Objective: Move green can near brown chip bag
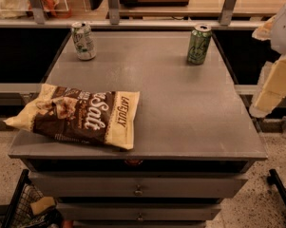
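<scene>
**Jaws fully open; green can not yet taken**

Jaw spacing is at its widest. Only a cream-coloured part of the robot's gripper (271, 87) is seen, at the right edge of the view. It is off the side of the flat grey table (180, 108) and well apart from everything on it.

The light green aluminium drink can with silver top (199, 44) is found upright near the far right corner, untouched. The large crinkled dark-brown chip bag with cream-yellow ends and white "Salt" lettering (78, 115) is laid flat at the near left, one end overhanging the table's left edge. A paler white-silver can with green print (83, 41) stands at the far left and is to be left alone.

The step in hand is judged to be the reach to the green can. The can is best gripped squarely at mid-height so that it is not tipped. It should then be carried low over the bare top and set upright just beside the bag's cream right end, without the bag being nudged
</scene>
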`<state>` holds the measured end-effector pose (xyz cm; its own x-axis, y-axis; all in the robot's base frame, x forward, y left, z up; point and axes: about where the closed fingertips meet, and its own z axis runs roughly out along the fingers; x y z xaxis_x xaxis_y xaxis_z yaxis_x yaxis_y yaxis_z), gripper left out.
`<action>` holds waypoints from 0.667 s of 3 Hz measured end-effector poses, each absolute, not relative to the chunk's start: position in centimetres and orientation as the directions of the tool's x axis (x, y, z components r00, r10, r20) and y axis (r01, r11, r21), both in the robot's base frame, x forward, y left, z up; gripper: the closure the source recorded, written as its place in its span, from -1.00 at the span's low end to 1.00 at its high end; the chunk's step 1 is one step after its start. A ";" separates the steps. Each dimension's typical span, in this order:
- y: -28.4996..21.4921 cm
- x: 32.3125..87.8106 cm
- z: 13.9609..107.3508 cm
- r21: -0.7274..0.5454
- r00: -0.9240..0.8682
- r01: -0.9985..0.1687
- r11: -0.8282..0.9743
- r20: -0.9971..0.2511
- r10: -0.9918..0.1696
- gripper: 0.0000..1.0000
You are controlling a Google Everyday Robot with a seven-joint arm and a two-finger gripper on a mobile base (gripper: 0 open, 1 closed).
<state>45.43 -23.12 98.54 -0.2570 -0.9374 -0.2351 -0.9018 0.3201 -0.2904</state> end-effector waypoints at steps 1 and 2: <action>-25.2 47.8 98.9 -0.321 -0.298 -0.872 0.371 -0.253 -0.920 -1.00; -25.8 48.5 98.9 -0.327 -0.310 -0.863 0.385 -0.259 -0.915 -1.00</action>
<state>48.54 -25.81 98.90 -0.3098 -0.9148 -0.2592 -0.8629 0.3849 -0.3274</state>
